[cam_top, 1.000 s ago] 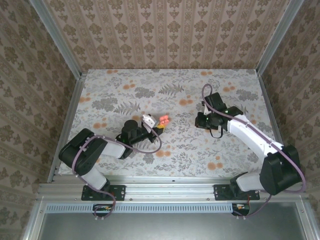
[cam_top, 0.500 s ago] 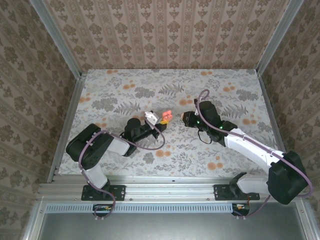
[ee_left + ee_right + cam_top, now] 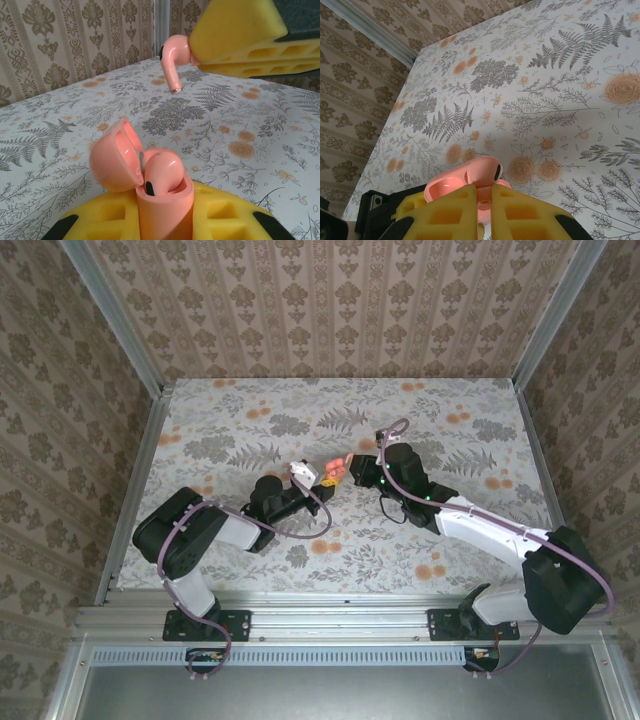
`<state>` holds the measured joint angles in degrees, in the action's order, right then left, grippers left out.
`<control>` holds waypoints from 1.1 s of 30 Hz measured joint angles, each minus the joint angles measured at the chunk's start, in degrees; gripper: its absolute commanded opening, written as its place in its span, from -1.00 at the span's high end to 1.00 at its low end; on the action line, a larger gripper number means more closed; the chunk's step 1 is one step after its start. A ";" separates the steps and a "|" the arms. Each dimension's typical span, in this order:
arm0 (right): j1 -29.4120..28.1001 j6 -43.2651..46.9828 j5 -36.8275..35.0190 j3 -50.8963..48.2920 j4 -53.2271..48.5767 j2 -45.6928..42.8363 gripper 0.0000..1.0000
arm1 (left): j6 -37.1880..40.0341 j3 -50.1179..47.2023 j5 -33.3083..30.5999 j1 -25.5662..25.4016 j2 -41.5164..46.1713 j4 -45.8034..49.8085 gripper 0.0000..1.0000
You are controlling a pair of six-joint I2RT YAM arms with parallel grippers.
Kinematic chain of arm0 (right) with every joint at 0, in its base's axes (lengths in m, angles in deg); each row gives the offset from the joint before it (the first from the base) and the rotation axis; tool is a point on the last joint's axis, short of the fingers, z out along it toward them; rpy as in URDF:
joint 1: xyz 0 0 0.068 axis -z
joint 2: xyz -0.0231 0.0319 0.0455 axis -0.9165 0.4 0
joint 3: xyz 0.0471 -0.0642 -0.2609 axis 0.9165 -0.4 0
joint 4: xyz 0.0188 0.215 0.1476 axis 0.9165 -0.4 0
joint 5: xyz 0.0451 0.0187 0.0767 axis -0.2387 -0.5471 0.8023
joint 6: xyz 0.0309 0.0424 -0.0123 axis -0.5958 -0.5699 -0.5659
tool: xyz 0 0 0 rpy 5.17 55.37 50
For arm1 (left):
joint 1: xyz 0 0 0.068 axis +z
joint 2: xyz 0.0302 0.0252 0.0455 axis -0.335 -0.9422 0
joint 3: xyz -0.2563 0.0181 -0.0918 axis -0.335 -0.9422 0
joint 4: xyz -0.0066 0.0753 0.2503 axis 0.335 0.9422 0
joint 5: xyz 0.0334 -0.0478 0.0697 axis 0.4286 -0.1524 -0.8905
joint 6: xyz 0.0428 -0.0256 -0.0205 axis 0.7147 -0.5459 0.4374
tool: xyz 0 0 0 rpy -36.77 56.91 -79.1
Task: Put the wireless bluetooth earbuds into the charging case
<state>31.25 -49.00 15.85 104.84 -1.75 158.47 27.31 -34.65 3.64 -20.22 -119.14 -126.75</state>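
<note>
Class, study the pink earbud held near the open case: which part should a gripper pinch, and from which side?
Pinch the pink earbud by its rounded head, coming from above. Its stem points down, and it must stay free to slide into the charging case beside the seated earbud. The right gripper holds it that way.

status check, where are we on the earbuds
left hand shut on pink case, lid open, one earbud seated. right hand shut on second earbud, stem down, above the case, not in yet. nothing in the way.
</note>
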 measured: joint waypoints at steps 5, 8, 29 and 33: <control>-0.04 -0.02 -0.11 0.00 1.20 1.09 0.74 | -0.61 0.02 -0.17 0.00 0.00 -0.07 0.83; -0.04 -0.04 -0.13 -0.02 1.79 1.60 0.75 | -0.81 0.02 -0.17 0.00 0.00 -0.37 0.83; -0.24 -0.02 -0.15 -0.02 3.69 6.23 0.76 | -1.03 0.02 -1.07 0.00 0.85 -0.83 0.83; -0.35 0.00 -0.13 -0.02 3.69 6.23 0.76 | -1.01 0.02 -1.44 0.00 0.94 -0.83 0.83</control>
<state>30.90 -49.00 15.72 104.82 1.95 164.70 26.30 -34.63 2.19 -20.22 -118.20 -127.58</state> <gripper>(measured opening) 0.125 0.206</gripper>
